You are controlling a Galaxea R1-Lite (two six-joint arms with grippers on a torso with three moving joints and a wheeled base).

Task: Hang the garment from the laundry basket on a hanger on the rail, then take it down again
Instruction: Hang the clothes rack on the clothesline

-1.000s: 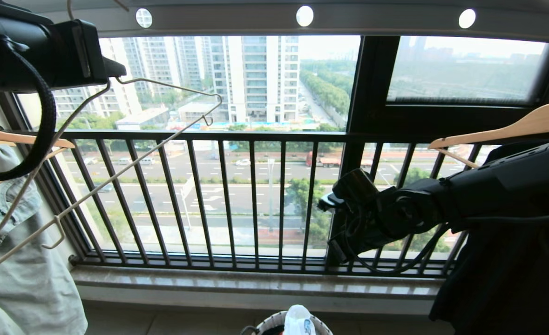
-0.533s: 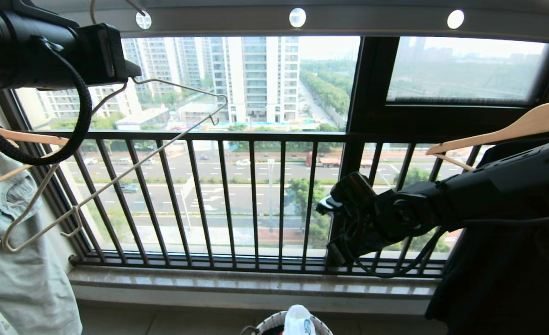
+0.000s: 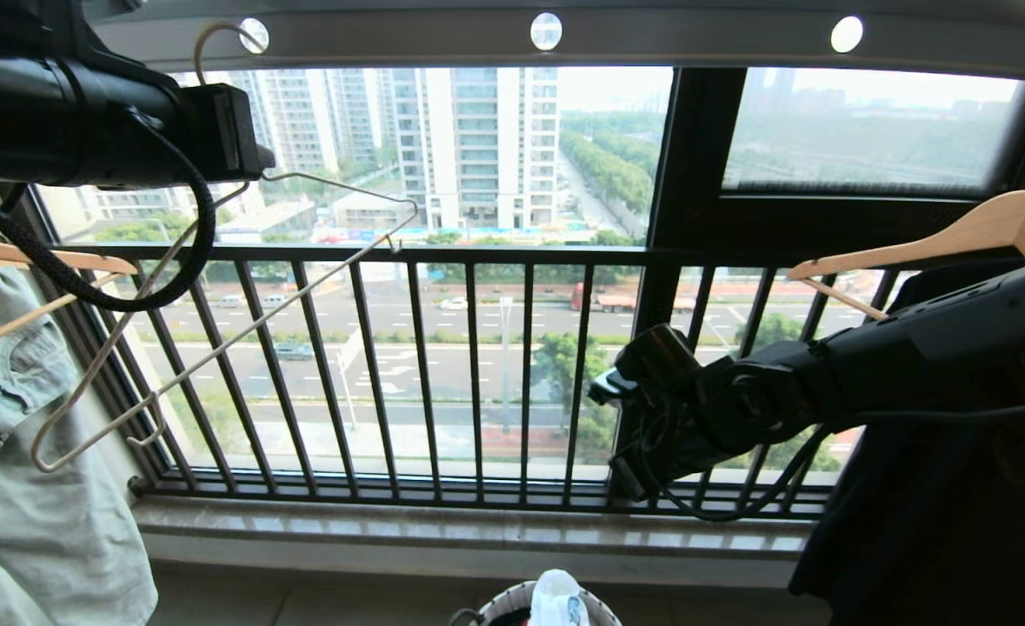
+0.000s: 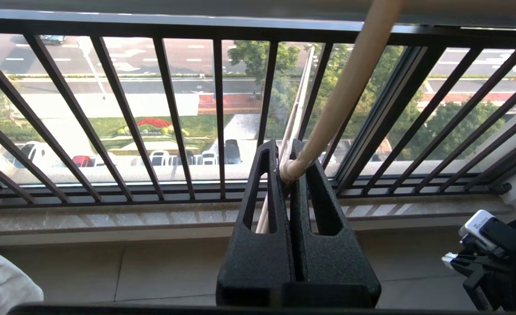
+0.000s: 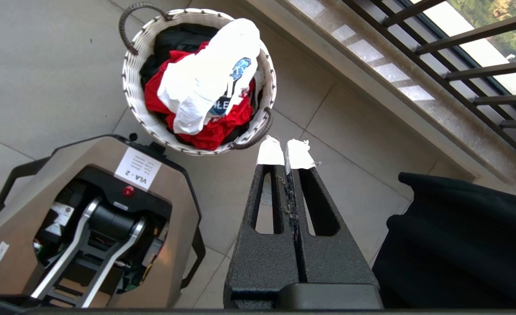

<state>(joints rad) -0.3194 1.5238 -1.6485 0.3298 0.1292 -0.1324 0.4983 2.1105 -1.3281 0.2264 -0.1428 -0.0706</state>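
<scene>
High at the left, my left gripper (image 4: 289,168) is shut on the twisted neck of the beige wire hanger (image 4: 349,83). The hanger (image 3: 338,187) dangles tilted below the grey rail (image 3: 695,39). Its hook top curves up beside the rail's leftmost hole; I cannot tell whether it passes through. The white garment (image 5: 205,83) with its navy graphic lies on top of the laundry basket (image 5: 135,87) on the floor, seen also as garment (image 3: 557,600) and basket (image 3: 499,604) at the bottom edge. My right gripper (image 5: 286,153) hangs shut and empty above the floor beside the basket.
A pale denim piece (image 3: 34,487) hangs on a wooden hanger at the left. Another wooden hanger (image 3: 938,235) carries a dark garment (image 3: 938,522) at the right. The black window railing (image 3: 469,374) and stone sill (image 3: 477,530) stand ahead. A red garment (image 5: 214,129) fills the basket; my base (image 5: 87,218) stands beside it.
My left arm has carried the hanger to the right, bringing its hook beside the rail's leftmost hole. The right arm has stayed put.
</scene>
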